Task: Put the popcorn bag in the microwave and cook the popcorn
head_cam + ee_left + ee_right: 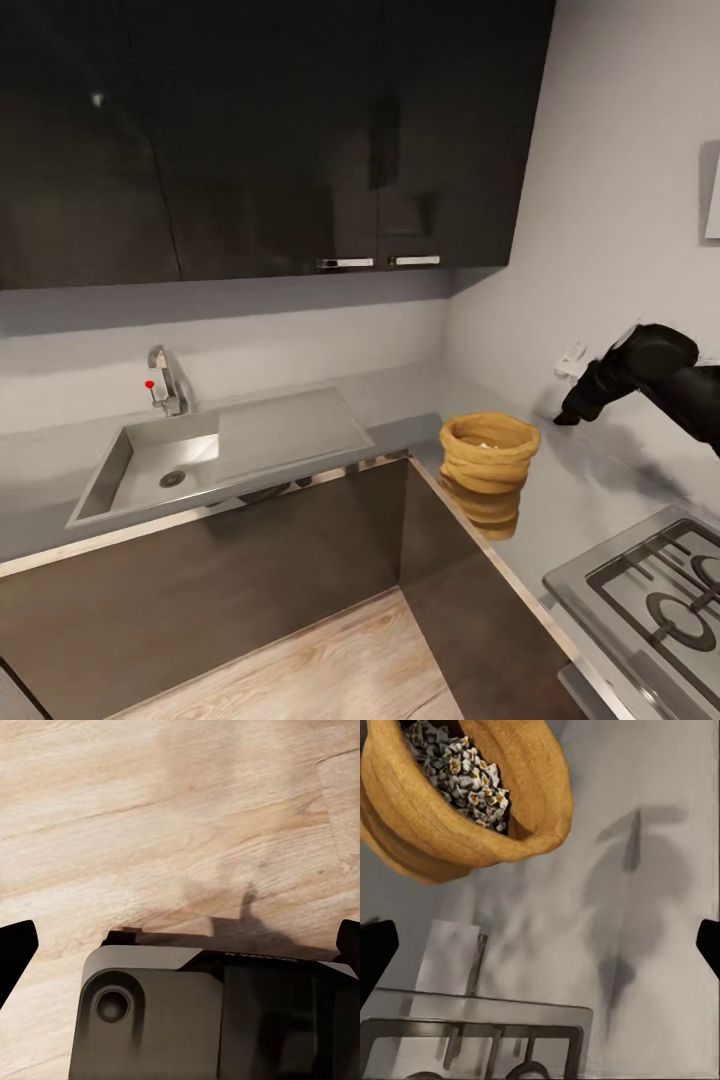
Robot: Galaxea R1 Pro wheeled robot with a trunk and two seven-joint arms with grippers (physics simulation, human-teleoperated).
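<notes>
The tan popcorn bag [488,470] stands upright at the inner corner of the grey steel countertop [590,490], close to its front edge. In the right wrist view the popcorn bag [450,832] is open-topped, with whitish popcorn [457,769] heaped inside. My right gripper [572,412] hovers over the counter to the bag's right, near the wall, apart from the bag. It is open, its right gripper [540,952] fingertips wide and nothing between them. My left gripper [180,945] is open over the wooden floor [150,817]. The microwave is out of view.
A steel sink [290,425] with a faucet [170,380] lies left of the bag. A gas hob [650,590] sits at the near right. Dark upper cabinets [270,130] hang over the counter. A wall socket [572,360] is behind my right arm. My base [202,1020] shows below the left gripper.
</notes>
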